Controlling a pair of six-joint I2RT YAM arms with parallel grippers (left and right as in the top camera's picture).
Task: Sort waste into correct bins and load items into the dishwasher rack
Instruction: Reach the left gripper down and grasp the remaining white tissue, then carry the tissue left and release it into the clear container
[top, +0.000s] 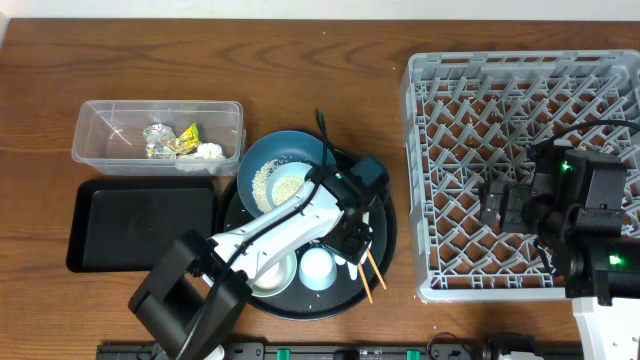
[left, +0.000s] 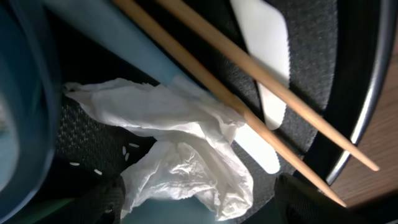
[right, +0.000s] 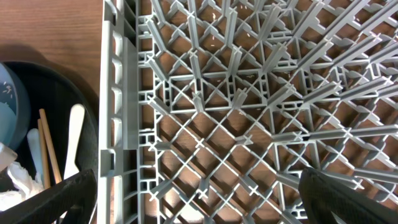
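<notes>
Wooden table; packet in tub

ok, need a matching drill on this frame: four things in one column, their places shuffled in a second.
1. small yellow-green snack packet
2. pile of white rice grains
3. crumpled white tissue
4. right claw

A. over the large light-grey plastic rack
B. on the round black tray
C. in the clear rectangular plastic tub
D. in the dark-blue bowl

Pairs: 1-C, 2-D, 3-B, 4-A
</notes>
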